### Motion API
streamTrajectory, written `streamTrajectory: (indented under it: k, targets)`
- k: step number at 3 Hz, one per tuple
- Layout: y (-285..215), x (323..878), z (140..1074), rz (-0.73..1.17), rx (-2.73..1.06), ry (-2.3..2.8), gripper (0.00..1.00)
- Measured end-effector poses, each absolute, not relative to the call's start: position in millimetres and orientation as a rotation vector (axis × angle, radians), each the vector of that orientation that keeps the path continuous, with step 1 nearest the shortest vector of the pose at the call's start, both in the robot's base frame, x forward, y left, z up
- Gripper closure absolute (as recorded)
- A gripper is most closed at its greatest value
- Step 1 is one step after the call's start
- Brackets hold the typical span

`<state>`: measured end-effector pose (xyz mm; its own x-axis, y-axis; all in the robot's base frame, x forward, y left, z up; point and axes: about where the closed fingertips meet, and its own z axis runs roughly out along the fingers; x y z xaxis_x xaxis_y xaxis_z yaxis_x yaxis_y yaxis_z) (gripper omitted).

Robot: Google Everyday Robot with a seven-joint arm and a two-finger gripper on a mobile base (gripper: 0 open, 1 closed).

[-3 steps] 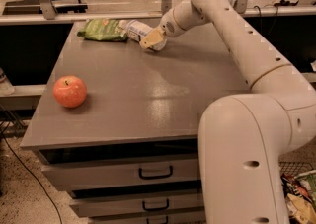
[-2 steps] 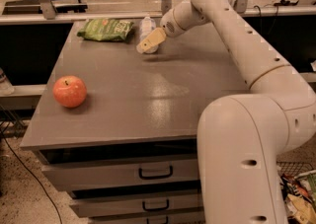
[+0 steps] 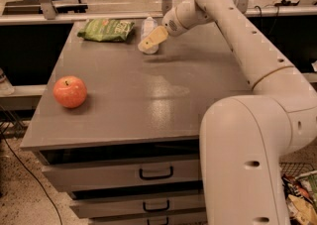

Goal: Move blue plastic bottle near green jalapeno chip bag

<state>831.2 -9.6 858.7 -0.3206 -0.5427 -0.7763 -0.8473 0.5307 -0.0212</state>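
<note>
The blue plastic bottle (image 3: 148, 25) lies on its side with its white cap pointing away from me at the far edge of the grey table (image 3: 148, 105), just right of the green jalapeno chip bag (image 3: 105, 29), which lies flat at the far left. A narrow gap separates the two. My gripper (image 3: 150, 41) reaches in from the right and sits right at the bottle's near end, covering its base.
A red-orange apple (image 3: 70, 91) sits near the table's left front. My white arm (image 3: 257, 55) spans the right side. Drawers (image 3: 156, 173) are below the tabletop. Crumpled wrappers (image 3: 299, 194) lie at the lower right. A rail (image 3: 99, 16) runs behind the table.
The bottle has gone from tilted close against the bag to lying pointing away from me a little further right of it. The gripper has stayed about where it was.
</note>
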Motion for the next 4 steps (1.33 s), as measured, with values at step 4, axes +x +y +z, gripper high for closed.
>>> streamTrajectory:
  k: [4]
  targets:
    - [30,783,891,0.913,-1.191,1.836,0.0]
